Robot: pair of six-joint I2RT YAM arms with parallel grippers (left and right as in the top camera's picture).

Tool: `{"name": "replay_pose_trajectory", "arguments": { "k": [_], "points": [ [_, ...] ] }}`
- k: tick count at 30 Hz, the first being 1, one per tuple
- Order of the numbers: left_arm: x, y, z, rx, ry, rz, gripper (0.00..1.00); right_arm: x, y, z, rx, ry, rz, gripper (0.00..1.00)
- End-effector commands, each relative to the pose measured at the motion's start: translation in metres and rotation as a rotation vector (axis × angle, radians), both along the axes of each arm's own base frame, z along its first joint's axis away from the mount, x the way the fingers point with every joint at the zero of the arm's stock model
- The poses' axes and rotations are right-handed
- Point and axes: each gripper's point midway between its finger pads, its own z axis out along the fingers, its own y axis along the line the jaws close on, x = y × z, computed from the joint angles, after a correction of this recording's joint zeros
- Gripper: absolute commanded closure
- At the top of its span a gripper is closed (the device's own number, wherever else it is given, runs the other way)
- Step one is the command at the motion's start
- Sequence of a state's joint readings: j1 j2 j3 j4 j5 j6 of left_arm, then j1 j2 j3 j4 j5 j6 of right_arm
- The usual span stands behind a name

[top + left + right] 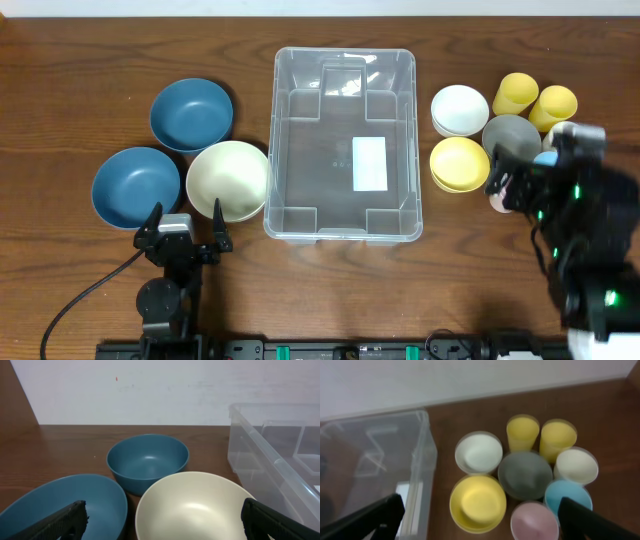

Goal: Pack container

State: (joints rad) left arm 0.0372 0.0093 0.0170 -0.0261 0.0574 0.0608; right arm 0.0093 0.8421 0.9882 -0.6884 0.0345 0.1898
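Note:
The clear plastic container (pixel 343 140) stands empty in the middle of the table, a white label on its base; it also shows in the left wrist view (pixel 272 455) and the right wrist view (pixel 375 460). My left gripper (pixel 185 238) is open near the front edge, just in front of a cream bowl (pixel 228 180) (pixel 197 507). My right gripper (pixel 530 185) is open and raised over a cluster of small dishes and cups: a yellow dish (pixel 478 502), white dish (pixel 479 453), grey dish (pixel 525 475), pink cup (pixel 535 521) and blue cup (pixel 568 496).
Two blue bowls (pixel 191 113) (pixel 136 186) sit left of the container. Two yellow cups (pixel 516 94) (pixel 553 103) and a cream cup (pixel 576 466) stand at the far right. A cable (pixel 80 295) trails from the left arm.

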Motion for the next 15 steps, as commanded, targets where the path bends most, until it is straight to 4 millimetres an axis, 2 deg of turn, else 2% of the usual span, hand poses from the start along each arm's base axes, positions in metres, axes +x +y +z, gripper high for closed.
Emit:
{"name": "replay_pose_trajectory", "arguments": {
  "k": [1,5,10,11,14,15],
  "points": [
    [-0.001,-0.004,-0.015,0.010,0.049,-0.020,0.02,0.007,-0.007,0.003,-0.036,0.065,-0.018,0.01],
    [-0.001,-0.004,-0.015,0.010,0.049,-0.020,0.02,0.014,-0.010,-0.005,-0.057,0.104,-0.025,0.01],
    [-0.001,-0.004,-0.015,0.010,0.049,-0.020,0.02,0.009,-0.014,-0.013,-0.067,0.142,-0.041,0.01],
    [-0.001,-0.004,-0.015,0.010,0.049,-0.020,0.02,0.006,-0.020,-0.015,-0.076,0.157,-0.077,0.02],
    [-0.001,-0.004,-0.015,0.010,0.049,-0.020,0.02,-0.017,-0.057,-0.025,-0.068,0.215,-0.367,0.04],
    [-0.001,-0.004,-0.015,0.010,0.049,-0.020,0.02,-0.024,-0.064,-0.028,-0.060,0.226,-0.429,0.04]
  ]
}}
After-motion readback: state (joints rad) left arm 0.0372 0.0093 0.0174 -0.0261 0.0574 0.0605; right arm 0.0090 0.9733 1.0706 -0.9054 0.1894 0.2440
